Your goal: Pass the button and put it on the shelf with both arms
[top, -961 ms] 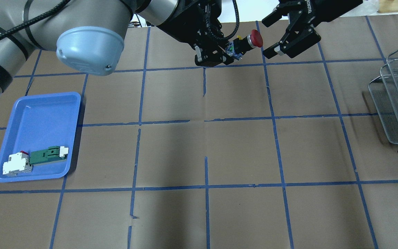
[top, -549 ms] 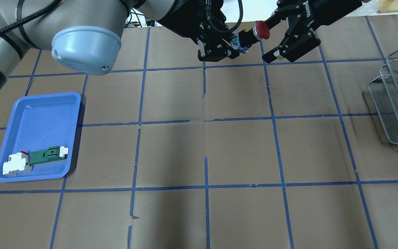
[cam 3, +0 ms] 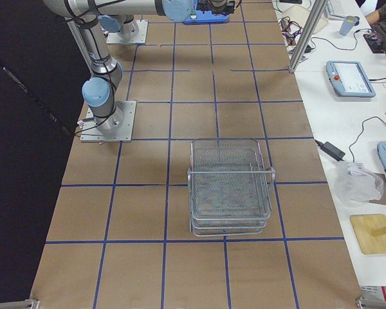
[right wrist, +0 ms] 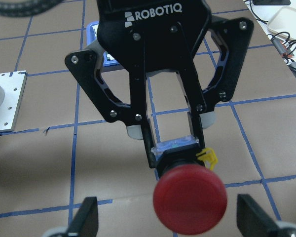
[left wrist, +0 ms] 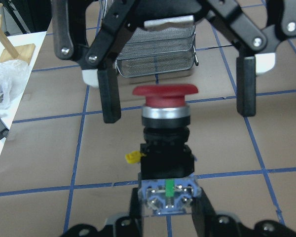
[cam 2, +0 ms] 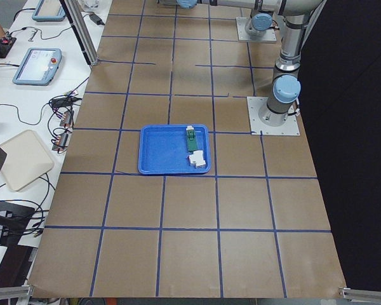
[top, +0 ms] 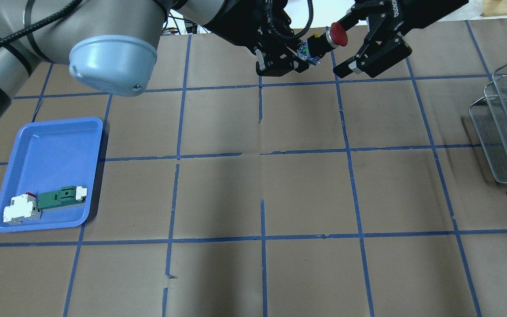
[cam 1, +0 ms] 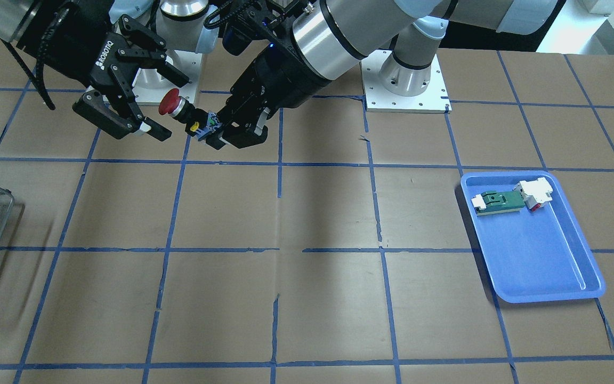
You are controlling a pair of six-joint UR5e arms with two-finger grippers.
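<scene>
You're mid-handover: left gripper pinches the button by its end, right gripper is spread around its red head, with the grab and the shelf to come.

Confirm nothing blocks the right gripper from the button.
Nothing visible does. The button has its red head between the open fingers of the right gripper, gaps either side; the left gripper holds its terminal end.
</scene>
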